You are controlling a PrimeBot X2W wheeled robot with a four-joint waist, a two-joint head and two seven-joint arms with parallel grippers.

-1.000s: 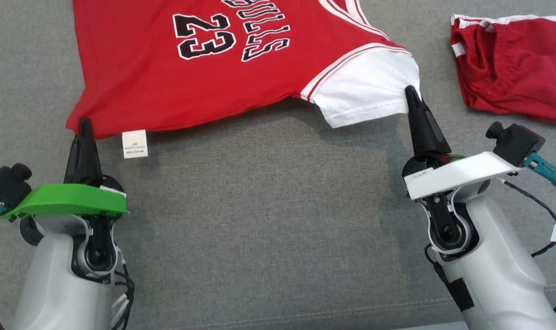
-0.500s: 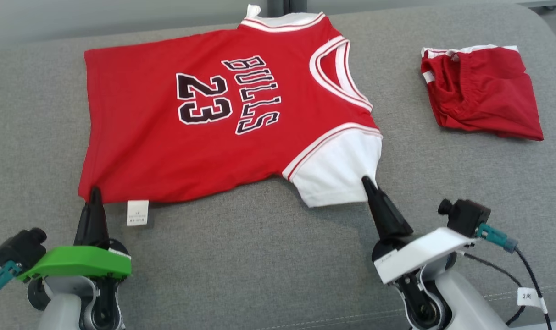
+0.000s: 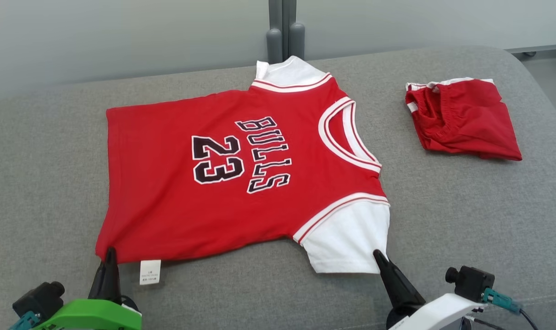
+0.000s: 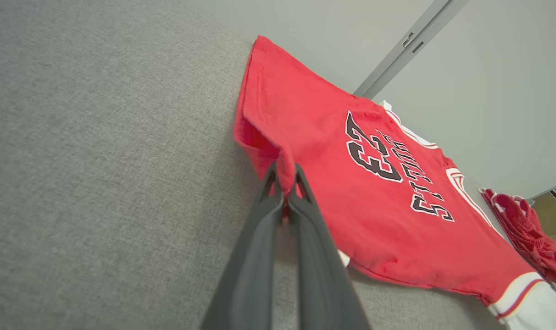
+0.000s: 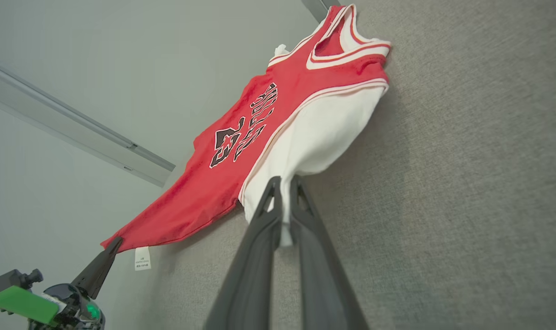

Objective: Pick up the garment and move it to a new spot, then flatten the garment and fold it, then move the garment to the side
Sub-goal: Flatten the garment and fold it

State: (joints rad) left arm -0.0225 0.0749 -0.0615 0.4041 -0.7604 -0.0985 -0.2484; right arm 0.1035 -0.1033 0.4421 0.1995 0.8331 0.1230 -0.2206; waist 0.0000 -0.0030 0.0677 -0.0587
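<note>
Judging by how things lie, the step in hand is the flattening. The red short-sleeved basketball jersey with white sleeves and black "BULLS 23" lettering (image 3: 177, 201) lies spread across the middle of the head view on the grey woven upholstered surface (image 3: 466, 220). Its collar points to the right of the frame and its hem to the left.

The left gripper (image 3: 109, 255), at the lower left, has its two dark fingers closed tight on the near hem corner. In the left wrist view a pinch of red cloth is bunched between the tips (image 4: 285, 183). The right gripper (image 3: 379, 255), at the lower right, is likewise clamped, on the near edge of the white sleeve (the right wrist view shows white fabric caught between its tips (image 5: 286, 183)).

The jersey looks nearly flat. The near edge sags in a shallow curve between the two grips, and the hem corner is lifted and puckered where the fingers hold it. A small white care label (image 3: 150, 272) sticks out of the near edge just right of the left gripper.

The next move probably calls for either a last even pull toward the bottom of the frame to take out the slack, or carrying both pinched points over the body to start the fold (keeping both grips level so the cloth does not skew). A folded pair of red shorts (image 3: 466, 121) lies well apart at the upper right.
</note>
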